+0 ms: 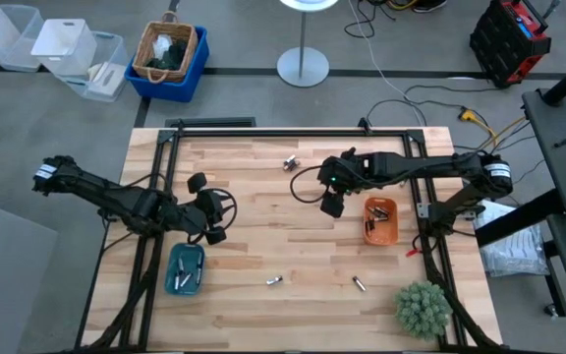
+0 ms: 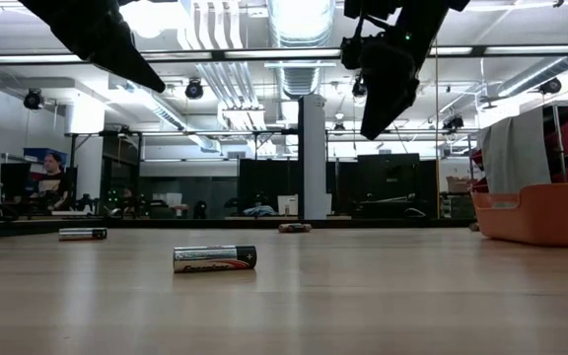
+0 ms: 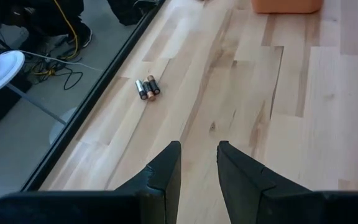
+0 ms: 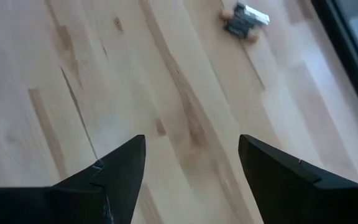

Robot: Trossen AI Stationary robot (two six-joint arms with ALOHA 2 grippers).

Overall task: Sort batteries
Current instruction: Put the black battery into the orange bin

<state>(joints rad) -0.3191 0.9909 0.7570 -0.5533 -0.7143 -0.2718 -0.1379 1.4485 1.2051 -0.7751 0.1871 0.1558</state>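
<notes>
Three batteries (image 1: pixel 289 163) lie in a small cluster on the wooden table near its far edge; they also show in the left wrist view (image 3: pixel 146 88) and the right wrist view (image 4: pixel 244 22). Single batteries lie near the front edge (image 1: pixel 274 281) (image 1: pixel 358 284); in the low view the closest one (image 2: pixel 214 258) lies on its side. A teal tray (image 1: pixel 171 280) and an orange tray (image 1: pixel 393 234) each hold several batteries. My left gripper (image 1: pixel 222 208) (image 3: pixel 199 146) hangs above the table, just beyond the teal tray, narrowly open and empty. My right gripper (image 1: pixel 330 206) (image 4: pixel 191 140) hangs left of the orange tray, wide open and empty.
A green plant-like ball (image 1: pixel 423 307) sits at the table's front right corner. Black frame rails (image 1: pixel 293 129) run along the table's far edge and sides. Bare wood (image 1: pixel 283 231) lies between the two trays.
</notes>
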